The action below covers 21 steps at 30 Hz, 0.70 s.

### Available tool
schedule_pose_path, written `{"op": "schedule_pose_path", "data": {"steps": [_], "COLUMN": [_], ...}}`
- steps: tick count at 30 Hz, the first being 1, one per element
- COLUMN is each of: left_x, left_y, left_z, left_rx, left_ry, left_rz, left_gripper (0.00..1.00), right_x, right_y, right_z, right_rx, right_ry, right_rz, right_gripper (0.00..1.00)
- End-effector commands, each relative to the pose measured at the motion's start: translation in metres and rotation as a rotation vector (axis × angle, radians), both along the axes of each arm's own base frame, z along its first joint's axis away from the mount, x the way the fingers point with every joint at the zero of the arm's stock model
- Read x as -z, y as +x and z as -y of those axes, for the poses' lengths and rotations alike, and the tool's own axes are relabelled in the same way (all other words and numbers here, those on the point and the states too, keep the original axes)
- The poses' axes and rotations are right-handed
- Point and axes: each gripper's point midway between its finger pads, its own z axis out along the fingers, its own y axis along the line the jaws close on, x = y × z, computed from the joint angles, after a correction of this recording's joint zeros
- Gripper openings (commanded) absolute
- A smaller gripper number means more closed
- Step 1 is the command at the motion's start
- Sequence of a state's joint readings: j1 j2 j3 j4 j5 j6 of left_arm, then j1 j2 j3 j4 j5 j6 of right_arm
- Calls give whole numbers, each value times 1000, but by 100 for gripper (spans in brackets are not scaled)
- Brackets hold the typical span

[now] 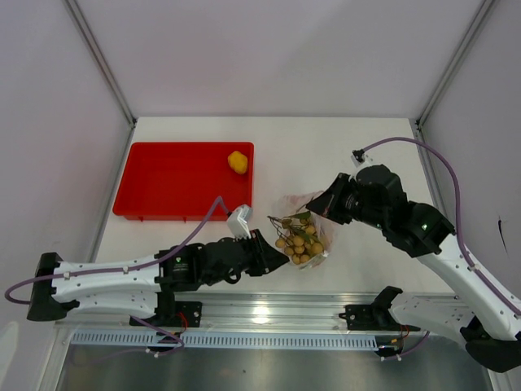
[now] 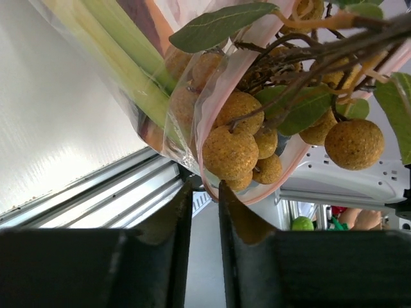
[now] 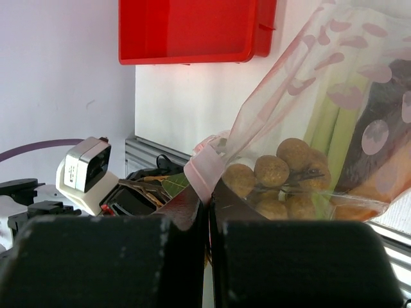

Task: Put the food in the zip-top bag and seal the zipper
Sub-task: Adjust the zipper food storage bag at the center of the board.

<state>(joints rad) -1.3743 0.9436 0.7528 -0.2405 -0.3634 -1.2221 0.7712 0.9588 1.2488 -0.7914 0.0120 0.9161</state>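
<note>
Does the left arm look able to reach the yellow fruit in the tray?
Probably yes. The fruit lies alone in the far right corner of the tray, with nothing between it and the left gripper, whose jaws stand apart at the bag mouth. The right gripper pinches the bag edge.

Both arms reach in toward the middle. The left end effector shows a thin gap between its fingers; the right end effector is squeezed tight.

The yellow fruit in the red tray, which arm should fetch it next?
Probably the left. The red tray with the yellow fruit lies on its side, while the right gripper is shut on the mouth edge of the zip-top bag, so it is busy.
</note>
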Motion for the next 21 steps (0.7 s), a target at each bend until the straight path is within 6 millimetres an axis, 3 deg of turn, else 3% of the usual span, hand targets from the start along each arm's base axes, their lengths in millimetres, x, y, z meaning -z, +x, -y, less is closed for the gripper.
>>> {"op": "schedule_pose_path", "data": {"steps": [1,5,10,12,14,17,21], "left_x": [-24,-25,-28,-27,-28,-26,-25], "left_y": [4,6,6,7,9,9,9], "left_z": [7,7,12,12,12,15,19], "left_rx": [-9,-12,4,5,0,6,19], "left_ry": [-72,-75,-91,-89,-97,-93,-98], "left_rz": [-5,-9,-9,-9,-13,-21,-20], "left_gripper": [29,34,10,7,10,27,25], "right_x": [-50,-51,-51,-52,-52,-53,-54], "right_y": [8,5,4,3,2,2,1], "right_z": [-3,-6,-10,-10,-10,-10,-11], "right_rx": [45,46,46,45,48,50,50], "right_ry": [107,110,114,114,118,121,124], "right_rz": [114,116,120,124,125,127,129], "right_gripper": [0,0,0,0,0,0,0]}}
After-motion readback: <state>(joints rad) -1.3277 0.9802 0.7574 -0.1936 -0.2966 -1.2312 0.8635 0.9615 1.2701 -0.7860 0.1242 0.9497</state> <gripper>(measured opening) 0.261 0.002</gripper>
